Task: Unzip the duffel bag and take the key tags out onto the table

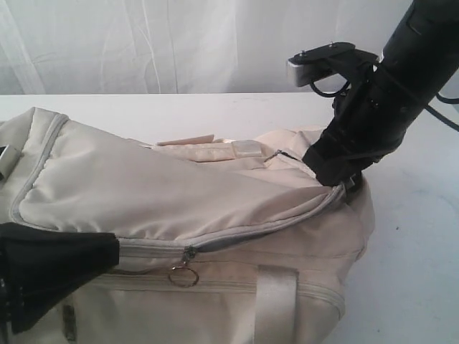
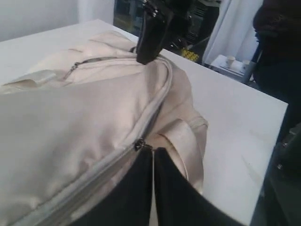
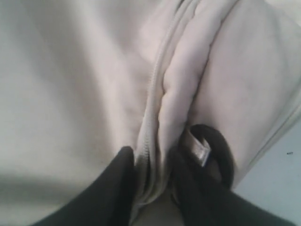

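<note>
The cream duffel bag (image 1: 158, 186) (image 2: 70, 127) (image 3: 70, 94) lies on the white table (image 1: 416, 236) (image 2: 225, 122). Its grey zipper slider (image 1: 188, 254) (image 2: 138, 144) carries a metal ring (image 1: 183, 276). My left gripper (image 1: 115, 247) (image 2: 153, 149) is shut, its tips right beside the slider, and I see nothing between them. My right gripper (image 1: 341, 185) (image 3: 153, 162) is at the bag's far end. Its jaws stand apart, with a fold of the zipper seam between them. A black D-ring (image 3: 225, 155) lies next to one finger. The key tags are hidden.
A white curtain (image 1: 179, 43) hangs behind the table. In the left wrist view a person in dark clothes (image 2: 277, 37) stands beyond the table's edge, near a small white stand with cups (image 2: 233, 63). Bare tabletop lies to the bag's right.
</note>
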Action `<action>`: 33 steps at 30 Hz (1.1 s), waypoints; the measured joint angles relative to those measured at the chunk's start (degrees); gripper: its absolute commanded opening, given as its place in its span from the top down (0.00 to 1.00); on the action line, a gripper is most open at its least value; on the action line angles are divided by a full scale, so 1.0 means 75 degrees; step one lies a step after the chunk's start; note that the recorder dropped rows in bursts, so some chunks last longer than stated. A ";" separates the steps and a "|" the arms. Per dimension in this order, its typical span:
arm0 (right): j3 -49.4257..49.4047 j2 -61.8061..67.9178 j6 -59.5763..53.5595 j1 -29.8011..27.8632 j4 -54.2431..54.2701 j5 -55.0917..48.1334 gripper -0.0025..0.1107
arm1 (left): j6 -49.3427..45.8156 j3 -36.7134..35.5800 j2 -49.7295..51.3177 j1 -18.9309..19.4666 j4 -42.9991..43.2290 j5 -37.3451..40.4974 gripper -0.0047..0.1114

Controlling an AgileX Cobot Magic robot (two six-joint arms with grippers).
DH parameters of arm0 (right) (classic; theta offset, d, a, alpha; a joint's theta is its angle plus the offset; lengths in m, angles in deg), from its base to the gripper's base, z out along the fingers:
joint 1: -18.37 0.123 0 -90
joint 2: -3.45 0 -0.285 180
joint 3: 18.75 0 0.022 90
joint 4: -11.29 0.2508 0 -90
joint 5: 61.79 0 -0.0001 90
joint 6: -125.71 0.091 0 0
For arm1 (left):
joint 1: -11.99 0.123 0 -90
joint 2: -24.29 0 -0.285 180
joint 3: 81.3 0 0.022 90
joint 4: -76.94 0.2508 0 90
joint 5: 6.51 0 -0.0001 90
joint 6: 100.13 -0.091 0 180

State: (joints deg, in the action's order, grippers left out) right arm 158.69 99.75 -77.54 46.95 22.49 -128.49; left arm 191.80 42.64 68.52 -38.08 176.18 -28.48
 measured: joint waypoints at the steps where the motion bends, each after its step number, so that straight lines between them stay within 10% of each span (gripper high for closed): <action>1: 0.0000 -0.0045 -0.0071 0.0000 0.0110 0.0000 0.45 | 0.0000 -0.0048 0.0000 0.0000 0.0000 -0.0093 0.74; 5: 0.0000 -0.0389 -0.0678 0.0000 0.0577 0.0000 0.38 | 0.0000 -0.0370 0.0000 0.0000 -0.0012 -0.0195 0.47; 15: 0.0000 -0.1179 -0.4060 0.1003 0.2638 -0.0015 0.40 | -0.0950 -0.0706 0.0833 0.0000 -0.0184 -0.0213 0.45; 23: 0.0000 -0.1164 -0.4377 0.3012 0.0409 -0.0062 0.41 | -0.5379 -0.0706 0.2275 0.0000 -0.4448 -0.0724 0.50; 33: -0.0415 -0.0702 -0.4291 0.3653 -0.0019 0.0121 0.42 | -0.9233 -0.0706 0.3190 0.0000 -0.7627 -0.1399 0.51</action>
State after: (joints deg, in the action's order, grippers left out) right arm 155.58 94.48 -109.73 74.35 22.34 -127.58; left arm 122.56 37.35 92.45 -38.08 118.98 -38.97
